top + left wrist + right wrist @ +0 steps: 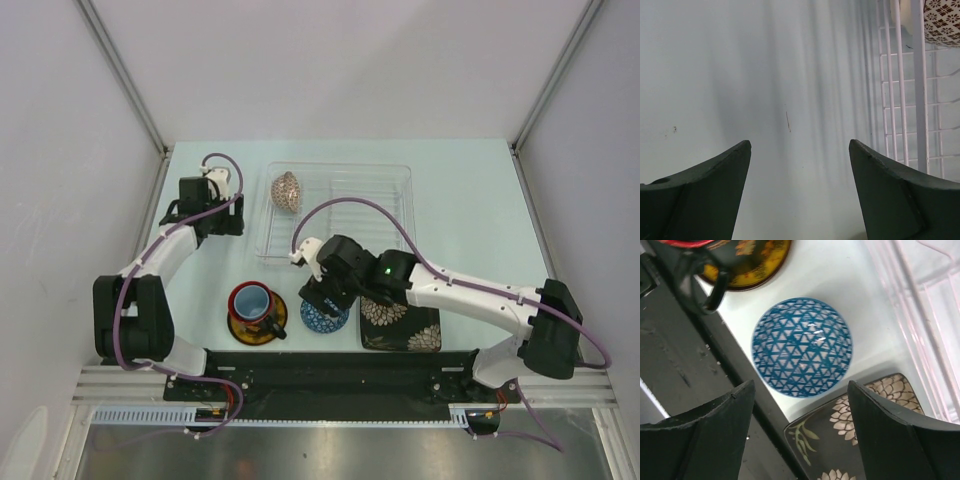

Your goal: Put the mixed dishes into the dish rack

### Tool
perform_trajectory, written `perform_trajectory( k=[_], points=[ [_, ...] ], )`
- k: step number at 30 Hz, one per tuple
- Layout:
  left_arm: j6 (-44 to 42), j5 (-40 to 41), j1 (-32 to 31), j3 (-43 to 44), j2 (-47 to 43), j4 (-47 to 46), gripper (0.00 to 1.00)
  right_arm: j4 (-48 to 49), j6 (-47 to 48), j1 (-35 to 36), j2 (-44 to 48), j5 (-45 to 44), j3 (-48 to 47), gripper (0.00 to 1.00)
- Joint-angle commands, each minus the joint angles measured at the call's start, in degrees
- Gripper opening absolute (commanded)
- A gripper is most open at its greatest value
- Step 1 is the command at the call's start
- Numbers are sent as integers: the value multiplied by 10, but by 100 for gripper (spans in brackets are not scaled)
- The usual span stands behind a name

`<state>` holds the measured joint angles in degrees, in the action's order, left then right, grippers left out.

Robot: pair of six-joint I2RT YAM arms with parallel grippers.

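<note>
1. From above, your left arm bent at the elbow and reached up the left side of the surface (pixel 470 200). The left tool (pixel 232 222) pointed at the left end of the dish rack (pixel 400 180), where the beige netted bowl (pixel 286 191) leaned on its side.
2. Your right arm stretched low and leftward over the black square floral plate (pixel 405 328). The right tool (pixel 318 298) hung above the small blue bowl (pixel 330 320). The red mug (pixel 250 300) sat on the yellow saucer (pixel 276 322) just left of it.
3. On the left wrist, you had the fingers spread wide over bare surface, pinching nothing. The rack wires lay to their right.
4. On the right wrist, your fingers were spread and empty. The blue bowl lay between and beyond them, just beside the plate's corner.
</note>
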<state>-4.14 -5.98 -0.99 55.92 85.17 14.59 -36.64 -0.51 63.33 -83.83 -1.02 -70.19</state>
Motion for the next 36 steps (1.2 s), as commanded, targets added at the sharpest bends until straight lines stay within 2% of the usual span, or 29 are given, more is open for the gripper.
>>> perform_trajectory(
  k=[1, 17, 24, 30, 34, 36],
  points=[
    [-10, -2, -2, 2, -37, 0, 85, 11, 29, 42, 10, -31, 13, 79],
    [-18, 4, -2, -15, -54, -4, 85, 52, 34, 88, -63, -18, 44, 76],
    [-27, 12, -2, -5, -57, 3, 85, 80, 24, 100, -108, -16, 49, 70],
    [-23, 11, -2, -5, -54, 5, 85, 109, 32, 98, -141, -12, 53, 60],
    [-24, 15, -2, -7, -58, 8, 85, 119, 33, 94, -170, -14, 53, 44],
    [-25, 17, -2, -9, -58, 8, 85, 126, 33, 90, -175, -13, 53, 38]
  ],
)
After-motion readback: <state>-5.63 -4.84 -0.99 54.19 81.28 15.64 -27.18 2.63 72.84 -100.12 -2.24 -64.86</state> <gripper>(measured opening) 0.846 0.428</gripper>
